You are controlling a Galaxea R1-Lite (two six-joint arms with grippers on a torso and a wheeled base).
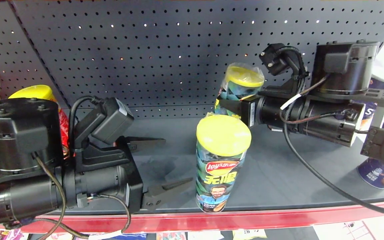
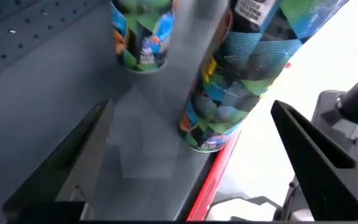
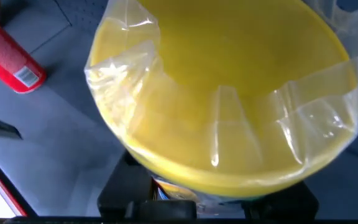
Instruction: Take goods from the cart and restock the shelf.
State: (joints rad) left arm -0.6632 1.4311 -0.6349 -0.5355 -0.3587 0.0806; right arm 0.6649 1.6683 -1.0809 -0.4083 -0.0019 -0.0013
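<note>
A chip can with a yellow lid [image 1: 221, 163] stands upright at the shelf's front edge [image 1: 245, 218]; its patterned body also shows in the left wrist view [image 2: 229, 81]. My left gripper [image 1: 158, 165] is open just left of it, fingers [image 2: 73, 168] spread and holding nothing. Behind, a second chip can [image 1: 240, 86] with plastic wrap over its yellow lid [image 3: 222, 81] is tilted near the pegboard, with my right gripper [image 1: 232, 105] shut on its side. I cannot tell whether that can's base [image 2: 143, 31] touches the shelf floor.
A red can with a yellow lid [image 1: 45, 93] stands at the shelf's left, also seen from the right wrist [image 3: 8, 53]. Blue cans [image 1: 375, 173] stand at the right end. The grey shelf floor [image 1: 278, 173] between is bare.
</note>
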